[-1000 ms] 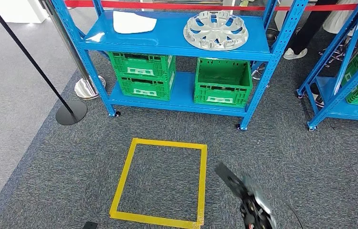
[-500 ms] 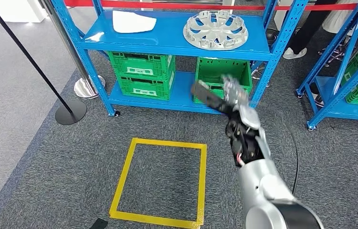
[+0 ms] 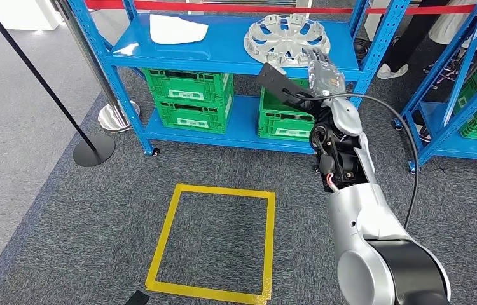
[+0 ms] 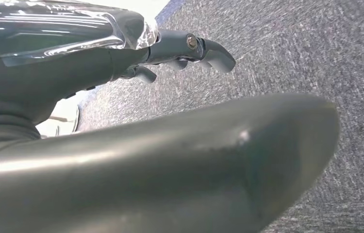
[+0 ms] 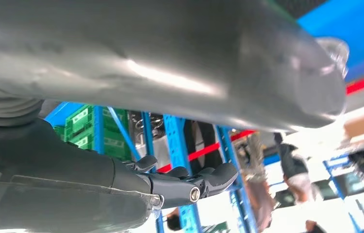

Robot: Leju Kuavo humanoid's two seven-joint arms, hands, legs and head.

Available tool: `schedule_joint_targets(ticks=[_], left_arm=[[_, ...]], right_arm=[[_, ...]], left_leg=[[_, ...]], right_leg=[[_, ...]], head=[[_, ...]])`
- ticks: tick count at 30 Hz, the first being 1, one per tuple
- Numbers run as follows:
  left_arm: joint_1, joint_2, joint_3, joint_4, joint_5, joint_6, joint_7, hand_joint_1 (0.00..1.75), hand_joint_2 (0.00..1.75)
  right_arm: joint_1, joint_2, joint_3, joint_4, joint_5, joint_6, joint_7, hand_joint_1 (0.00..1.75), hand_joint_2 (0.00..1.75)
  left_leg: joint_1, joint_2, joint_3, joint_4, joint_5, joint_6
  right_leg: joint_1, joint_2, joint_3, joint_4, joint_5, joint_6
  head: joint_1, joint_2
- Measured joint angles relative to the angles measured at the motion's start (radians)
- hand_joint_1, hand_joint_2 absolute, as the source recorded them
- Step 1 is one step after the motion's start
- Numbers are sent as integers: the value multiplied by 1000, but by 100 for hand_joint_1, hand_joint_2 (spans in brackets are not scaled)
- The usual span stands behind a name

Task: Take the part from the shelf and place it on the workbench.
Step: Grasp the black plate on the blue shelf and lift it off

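On the top board of the blue shelf (image 3: 223, 54) lay the part, a silver wheel cover (image 3: 287, 39), flat and to the right of a white sheet (image 3: 177, 29). My right robot hand (image 3: 322, 71) was raised in front of that board, right at the near edge of the wheel cover; whether it touched the cover I could not tell. Its fingers (image 5: 204, 182) were spread and stretched out, with nothing in them. My left robot hand (image 4: 190, 51) hung over grey carpet (image 4: 316, 53), its fingers apart and lightly curled, holding nothing. Below the top board sat green crates (image 3: 191, 98) on the lower board, two stacked at the left and one open at the right. On the carpet before the shelf was a square of yellow tape (image 3: 214, 241). A second blue shelf (image 3: 465, 95) stood at the right.
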Motion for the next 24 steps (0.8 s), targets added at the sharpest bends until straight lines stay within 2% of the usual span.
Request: schedule_joint_targets(ticks=[7,17,24], left_arm=[[-1,1,0,0,-7,-2,-1,0,0],[-1,1,2,0,-6,-1,-1,0,0],[-1,1,2,0,-6,-11,0,0,0]], right_arm=[[4,17,55,2,53,88,4,0,0],[42,46,162,4,142,90,33,0,0],[68,55,215,6,151,77,40,0,0]], left_leg=[[0,0,0,0,0,0],[0,1,0,0,0,0],[0,1,0,0,0,0]], right_leg=[[0,0,0,0,0,0],[0,0,0,0,0,0],[0,0,0,0,0,0]], head=[[0,0],[0,0],[0,0]])
